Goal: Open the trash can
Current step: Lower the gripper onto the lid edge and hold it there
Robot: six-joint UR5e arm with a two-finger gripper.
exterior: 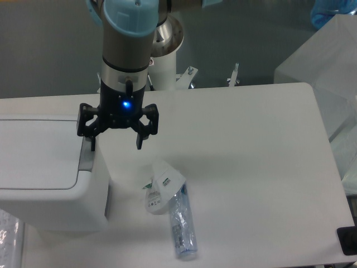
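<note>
- The tool (116, 144) has its two fingers spread wide apart and it holds nothing between them.
- It hangs with fingers pointing down over the right edge of the trash can (47, 173), and a blue light shines on its black body.
- The left finger (91, 140) is over the grey push tab (86, 157); from this view I cannot tell if it touches the tab or is only just above it.
- The right finger (139, 139) is past the can's side, over the bare white counter (245, 167).
- The trash can stands at the left side of the counter, a big white box with rounded corners.
- Its flat white lid (36, 152) lies down and closed, and the grey tab sits along the lid's right edge.
- The left part of the can is cut off by the frame, so its full width is not visible.
- Near the can, to its right, lies a crumpled white wrapper (162, 187) with small print that is too blurred to read.
- A crushed clear plastic bottle (183, 223) lies beside the wrapper and seems to touch it at the upper end.
- The tool covers the upper end of the tab.
- At the right edge a pale, translucent object (329, 72) is only partly in view and I cannot tell what it is.
</note>
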